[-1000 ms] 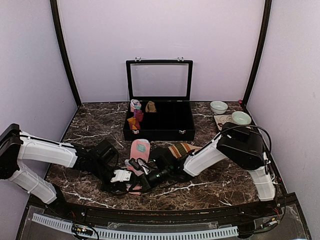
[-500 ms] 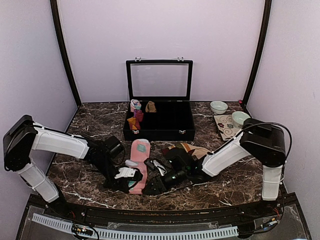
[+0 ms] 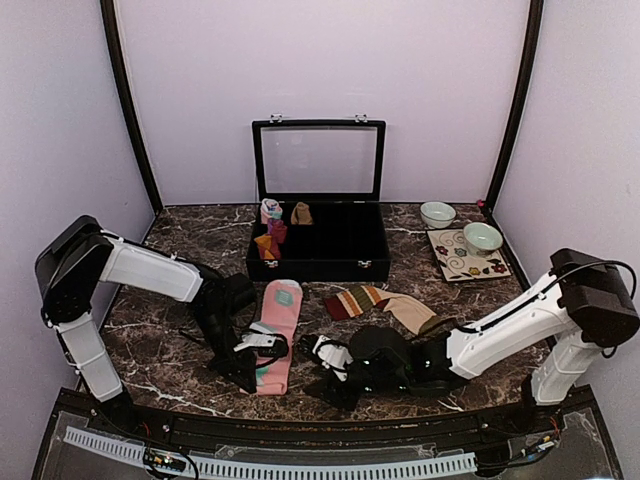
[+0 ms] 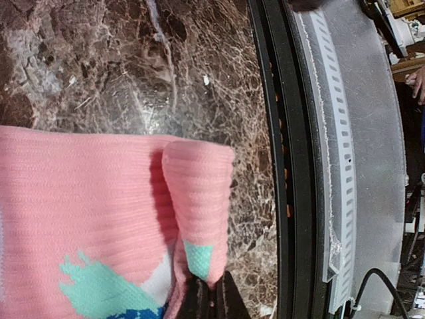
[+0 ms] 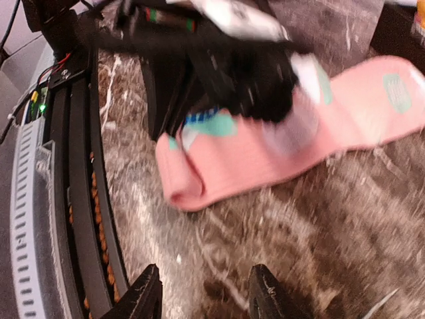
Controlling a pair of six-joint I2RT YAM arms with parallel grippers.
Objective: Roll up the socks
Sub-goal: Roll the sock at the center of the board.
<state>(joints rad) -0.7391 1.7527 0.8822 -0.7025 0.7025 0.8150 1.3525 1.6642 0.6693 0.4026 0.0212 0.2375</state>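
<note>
The pink sock [image 3: 278,318] with mint-white pattern lies lengthwise left of the table's middle. Its near end is folded over into a short flap [image 4: 196,193]. My left gripper [image 3: 262,350] [image 4: 214,303] is shut on the edge of that flap at a mint patch. My right gripper [image 3: 318,352] [image 5: 204,296] stands open just right of the pink sock [image 5: 279,159], low over bare marble, with nothing between its fingers. The striped sock [image 3: 378,301], red-brown-cream with a tan foot, lies flat behind the right gripper.
A black case [image 3: 320,262] with its glass lid up stands at the back, small rolled bundles [image 3: 270,232] in its left compartments. Two pale bowls [image 3: 437,213] [image 3: 482,236] and a patterned plate [image 3: 462,260] sit back right. The black front rail [image 4: 282,166] runs just past the sock's end.
My right gripper has opened, let go of the pink sock and drawn back to the right. The left gripper stays shut on the sock's near end, and the left arm's elbow has risen.
</note>
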